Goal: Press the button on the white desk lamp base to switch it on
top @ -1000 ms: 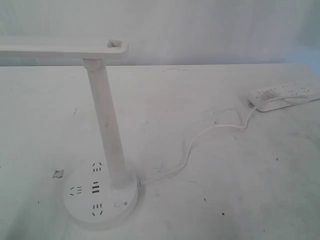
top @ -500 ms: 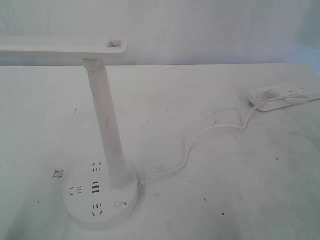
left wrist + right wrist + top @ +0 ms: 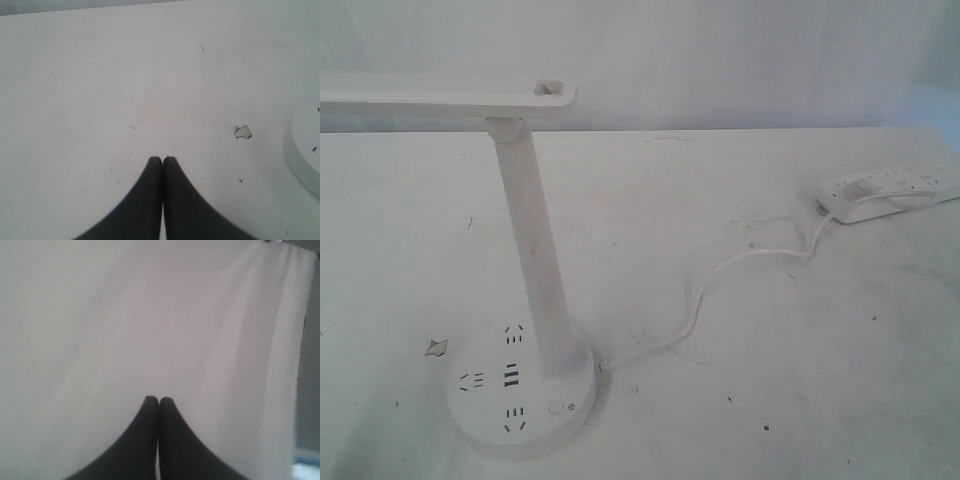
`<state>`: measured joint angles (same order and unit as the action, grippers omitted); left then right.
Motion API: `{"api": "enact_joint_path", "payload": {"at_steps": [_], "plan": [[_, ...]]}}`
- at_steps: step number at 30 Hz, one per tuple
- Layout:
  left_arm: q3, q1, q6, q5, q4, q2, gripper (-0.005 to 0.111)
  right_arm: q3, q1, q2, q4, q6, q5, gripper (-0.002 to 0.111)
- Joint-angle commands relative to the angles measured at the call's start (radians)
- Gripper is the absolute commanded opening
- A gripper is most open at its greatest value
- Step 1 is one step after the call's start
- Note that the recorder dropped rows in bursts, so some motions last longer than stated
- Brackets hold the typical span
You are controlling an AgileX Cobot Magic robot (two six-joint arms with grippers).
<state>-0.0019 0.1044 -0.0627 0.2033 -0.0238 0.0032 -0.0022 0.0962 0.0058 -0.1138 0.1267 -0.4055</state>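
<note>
A scuffed white tabletop (image 3: 770,350) fills the exterior view. On its near left stands a white plastic desk lamp, its long flat head (image 3: 440,95) held out leftward on a slim slanted white post (image 3: 535,270). The post rises from the white desk lamp base (image 3: 542,437) — a round disc bearing three groups of dark socket slots and two dark USB ports. At the far right lies a long white rectangular power strip (image 3: 890,192); a thin white cord (image 3: 720,275) snakes from it to the base.

The left gripper (image 3: 162,160) has its dark fingers pressed together, gripping nothing, over bare table beside the base's rim (image 3: 305,150). The right gripper (image 3: 158,400) is likewise pinched closed and empty, before a blurred white surface.

A small chipped patch (image 3: 437,347) marks the table just left of the base. The button (image 3: 557,408) — tiny, round, white — sits on the base's near right, beside the post's foot.
</note>
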Motion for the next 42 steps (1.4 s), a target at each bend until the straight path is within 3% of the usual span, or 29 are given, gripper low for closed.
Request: {"api": "enact_joint_path", "payload": {"at_steps": [1, 5, 11, 15, 17, 19, 22, 24, 27, 28, 30, 34, 38, 42], "plan": [[0.002, -0.008, 0.000, -0.002, 0.003, -0.003, 0.000, 0.002, 0.004, -0.006, 0.469, -0.586, -0.079, 0.000], [0.002, -0.008, 0.000, -0.002, 0.003, -0.003, 0.000, 0.002, 0.004, 0.001, 0.953, -0.521, -0.039, 0.000], [0.002, -0.008, 0.000, -0.002, 0.003, -0.003, 0.000, -0.099, 0.004, 0.248, 0.927, -0.549, -0.037, 0.000], [0.002, -0.008, 0.000, -0.002, 0.003, -0.003, 0.000, -0.252, 0.004, 0.462, 0.659, -0.667, 0.046, 0.000], [0.002, -0.008, 0.000, -0.002, 0.003, -0.003, 0.000, -0.359, 0.004, 0.631, 0.355, -0.890, 0.125, 0.000], [0.002, -0.008, 0.000, -0.002, 0.003, -0.003, 0.000, -0.406, 0.004, 0.747, 0.258, -1.022, 0.059, 0.000], [0.002, -0.008, 0.000, -0.002, 0.003, -0.003, 0.000, -0.415, 0.004, 0.847, 0.258, -1.022, -0.146, 0.000], [0.002, -0.008, 0.000, -0.002, 0.003, -0.003, 0.000, -0.416, 0.004, 0.872, 0.137, -1.123, -0.145, 0.000], [0.002, -0.008, 0.000, -0.002, 0.003, -0.003, 0.000, -0.420, 0.004, 0.921, -0.399, -1.429, -0.118, 0.000], [0.002, -0.008, 0.000, -0.002, 0.003, -0.003, 0.000, -0.430, 0.004, 0.969, -0.619, -1.637, -0.123, 0.000], [0.002, -0.008, 0.000, -0.002, 0.003, -0.003, 0.000, -0.437, 0.004, 1.078, -0.802, -1.835, -0.196, 0.000], [0.002, -0.008, 0.000, -0.002, 0.003, -0.003, 0.000, -0.441, 0.004, 1.327, -0.927, -1.920, -0.498, 0.000], [0.002, -0.008, 0.000, -0.002, 0.003, -0.003, 0.000, -0.441, 0.000, 1.447, -1.007, -1.966, -0.623, 0.000], [0.002, -0.008, 0.000, -0.002, 0.003, -0.003, 0.000, -0.448, -0.068, 1.527, -1.020, -1.966, -0.668, 0.000]]}}
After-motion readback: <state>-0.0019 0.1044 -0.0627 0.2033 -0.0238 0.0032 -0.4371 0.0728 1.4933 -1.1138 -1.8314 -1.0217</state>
